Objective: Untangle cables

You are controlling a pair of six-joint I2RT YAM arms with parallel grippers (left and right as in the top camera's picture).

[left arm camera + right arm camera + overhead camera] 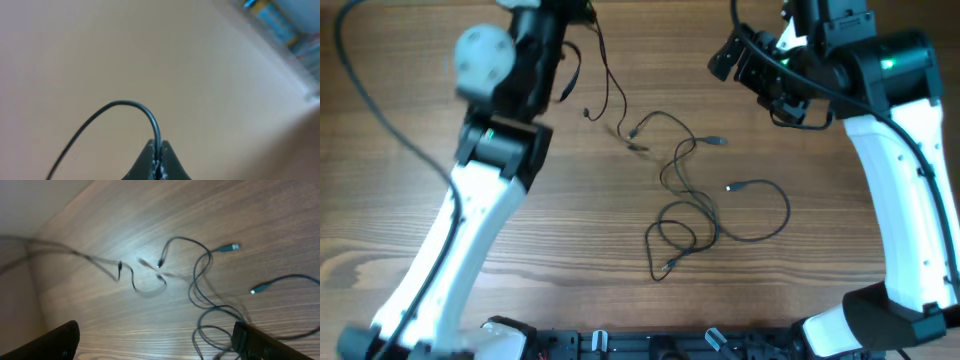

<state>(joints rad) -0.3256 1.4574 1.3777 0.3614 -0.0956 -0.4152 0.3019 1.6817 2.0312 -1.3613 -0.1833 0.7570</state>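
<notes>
Left gripper point(158, 165) is pinching one cable point(125, 103) tight, right gripper point(162, 341) is hanging wide open, empty. Counting three cables point(718, 141) total.

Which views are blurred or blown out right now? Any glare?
Overhead: cables sharp, left arm blurred near its joint. Left wrist: held cable in the left pincer in focus, background fully defocused. Right wrist: bright glare patch on the table, leftmost strand smeared.
</notes>
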